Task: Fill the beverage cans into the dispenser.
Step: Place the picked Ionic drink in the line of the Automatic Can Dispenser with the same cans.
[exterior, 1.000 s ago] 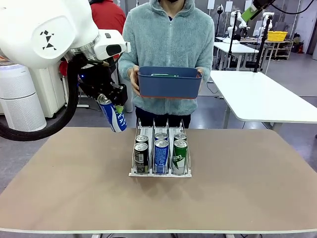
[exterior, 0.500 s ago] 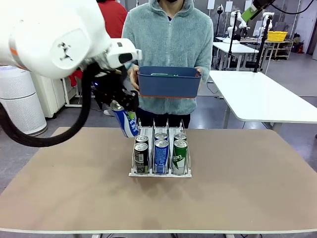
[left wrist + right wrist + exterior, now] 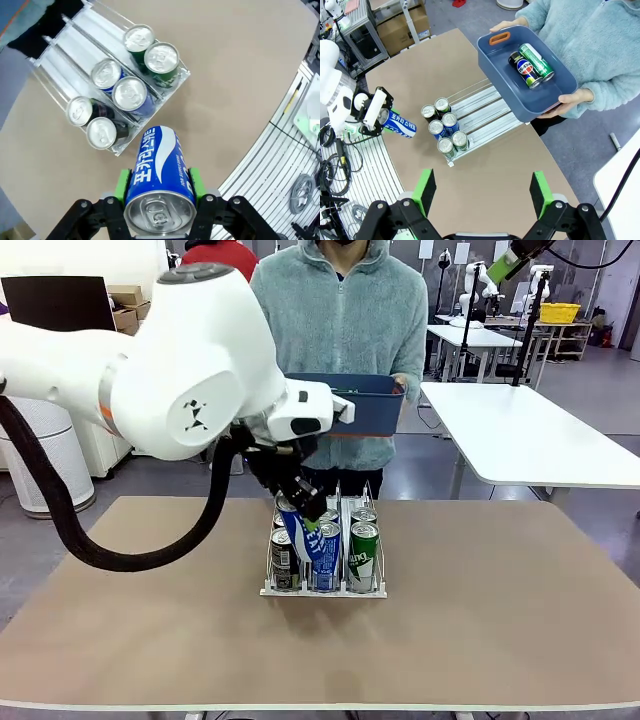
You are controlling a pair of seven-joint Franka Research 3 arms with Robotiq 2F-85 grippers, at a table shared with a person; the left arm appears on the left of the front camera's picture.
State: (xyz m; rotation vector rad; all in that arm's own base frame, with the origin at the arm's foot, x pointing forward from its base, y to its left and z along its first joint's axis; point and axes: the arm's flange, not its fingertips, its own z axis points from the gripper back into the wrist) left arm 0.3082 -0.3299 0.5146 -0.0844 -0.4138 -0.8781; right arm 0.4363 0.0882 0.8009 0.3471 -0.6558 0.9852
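Observation:
My left gripper is shut on a blue-and-white beverage can, tilted, just above the front cans of the dispenser. In the left wrist view the can sits between green pads, its silver top toward the camera. The white dispenser holds several cans, two per lane: black, blue and green. My right gripper stands open high above the table. From there I see the held can beside the dispenser.
A person at the far side holds a dark blue bin with a black Pepsi can and a green can lying in it. The bin hangs behind the dispenser. Bare brown table lies all around.
My left arm has swung right and downward with the blue-and-white can, from left of the dispenser to just above its front cans. The bin and dispenser have stayed put.

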